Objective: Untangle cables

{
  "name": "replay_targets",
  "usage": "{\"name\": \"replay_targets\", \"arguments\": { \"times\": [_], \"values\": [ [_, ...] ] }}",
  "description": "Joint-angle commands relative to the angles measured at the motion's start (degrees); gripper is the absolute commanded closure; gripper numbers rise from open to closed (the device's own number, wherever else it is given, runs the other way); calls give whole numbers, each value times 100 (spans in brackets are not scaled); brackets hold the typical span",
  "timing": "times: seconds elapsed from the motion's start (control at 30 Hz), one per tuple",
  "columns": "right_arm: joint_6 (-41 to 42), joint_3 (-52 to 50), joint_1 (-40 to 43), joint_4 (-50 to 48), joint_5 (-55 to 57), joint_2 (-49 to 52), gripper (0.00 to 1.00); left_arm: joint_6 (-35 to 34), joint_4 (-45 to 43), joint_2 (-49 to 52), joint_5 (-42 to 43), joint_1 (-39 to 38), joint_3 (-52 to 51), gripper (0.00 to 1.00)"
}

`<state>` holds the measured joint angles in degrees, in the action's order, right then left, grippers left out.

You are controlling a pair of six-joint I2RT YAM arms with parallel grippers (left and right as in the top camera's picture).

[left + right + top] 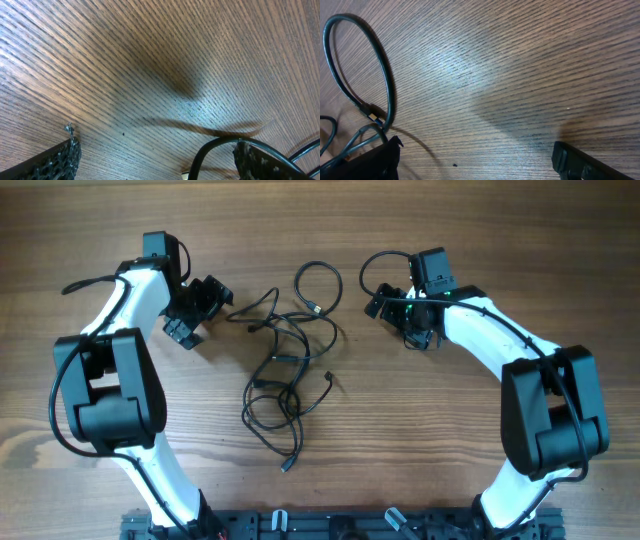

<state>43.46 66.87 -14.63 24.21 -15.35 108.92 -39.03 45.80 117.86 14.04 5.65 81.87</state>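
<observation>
Between the spread fingertips of the left gripper [156,162] lie wooden table [150,60] and a strand of black cable; its jaws stand wide apart and grasp nothing. The strand arcs up just inside the finger at the right edge of that wrist view. Whether it touches the finger cannot be told.

From overhead, the left arm [140,280] rises from its base, folds at a black elbow and turns its wrist toward the middle of the table. The mouth of its jaws faces the tangle, whose nearest strand reaches between the fingertips.

The right gripper [392,312] is likewise released: jaws wide, bare wood between them, nothing held. In its wrist view a tall loop [360,55] with a small plug end [372,114] lies ahead of the finger at the left edge, outside the gap. The right arm [490,340] mirrors the other, its wrist bent inward and its jaws' mouth toward the cords.

The cables lie loose on the table between the two pairs of jaws, near both and gripped by neither. They form overlapping loops, with one round loop nearest the right jaws and a long strand trailing away toward the arms' bases. A thicker black wire [372,270] belonging to the right arm curls just beside that gripper, apart from the cords.
</observation>
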Motion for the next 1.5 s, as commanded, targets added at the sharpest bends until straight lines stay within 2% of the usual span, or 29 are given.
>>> {"name": "replay_targets", "arguments": {
  "times": [0.0,0.33,1.47],
  "values": [
    [63,17,-2,-17,101,-114,0,129,-4,55,68,15,0,0],
    [63,17,-2,-15,101,-114,0,127,-262,55,70,15,0,0],
    [61,17,-2,-17,101,-114,0,129,-278,55,68,9,0,0]
  ]
}}
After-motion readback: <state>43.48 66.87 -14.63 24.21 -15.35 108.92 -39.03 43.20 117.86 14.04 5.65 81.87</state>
